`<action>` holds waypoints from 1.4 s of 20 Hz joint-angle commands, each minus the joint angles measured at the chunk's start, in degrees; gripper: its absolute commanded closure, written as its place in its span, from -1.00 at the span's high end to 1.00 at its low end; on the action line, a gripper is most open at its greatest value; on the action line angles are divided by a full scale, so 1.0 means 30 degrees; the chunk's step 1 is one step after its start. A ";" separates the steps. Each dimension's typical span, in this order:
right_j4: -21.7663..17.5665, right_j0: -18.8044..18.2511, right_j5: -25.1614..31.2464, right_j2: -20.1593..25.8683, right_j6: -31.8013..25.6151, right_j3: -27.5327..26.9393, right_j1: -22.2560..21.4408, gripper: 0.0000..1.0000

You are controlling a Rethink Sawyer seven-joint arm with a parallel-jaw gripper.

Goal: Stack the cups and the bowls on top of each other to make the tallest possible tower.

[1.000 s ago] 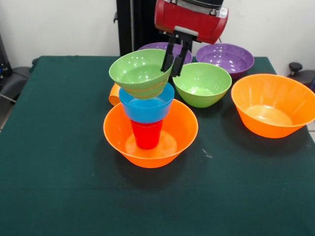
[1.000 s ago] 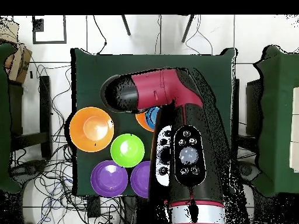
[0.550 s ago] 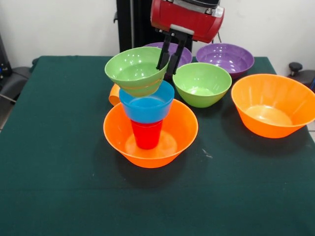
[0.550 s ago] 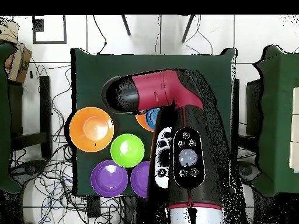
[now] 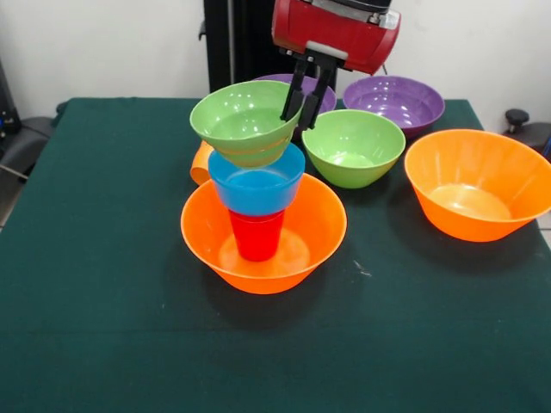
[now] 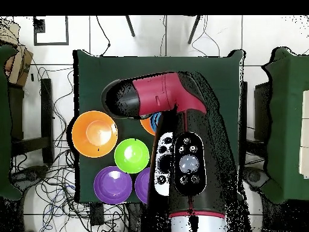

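The tower stands mid-table: a large orange bowl (image 5: 310, 225) holds an upright red cup (image 5: 256, 236) with a blue bowl (image 5: 256, 184) on top. A green bowl (image 5: 244, 121) hangs tilted just over the blue bowl, its underside at the blue rim. My gripper (image 5: 303, 101) is shut on this green bowl's right rim. An orange cup (image 5: 200, 164) lies on its side behind the tower, mostly hidden. In the overhead view the arm (image 6: 181, 157) covers the tower except slivers of the orange base (image 6: 146, 125) and the blue bowl.
A second green bowl (image 5: 353, 147) (image 6: 131, 155) sits right of the tower. Behind it are two purple bowls (image 5: 394, 101) (image 5: 267, 83) (image 6: 112, 184). Another large orange bowl (image 5: 478, 182) (image 6: 94, 133) stands at the right table edge.
The gripper and the green bowl drifted left, then back right and slightly higher. The bowl stays pinched at its rim over the blue bowl.
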 commanded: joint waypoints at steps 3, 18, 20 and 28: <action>0.0277 0.0260 0.1429 0.0375 0.0037 -0.0165 0.0105 1.00; 0.0282 0.0456 0.1772 0.0195 -0.0255 -0.0265 -0.0126 1.00; 0.0318 0.0458 0.1842 0.0175 -0.0302 -0.0303 -0.0171 1.00; 0.0447 0.0462 0.1411 0.0114 -0.0247 -0.0104 -0.0110 1.00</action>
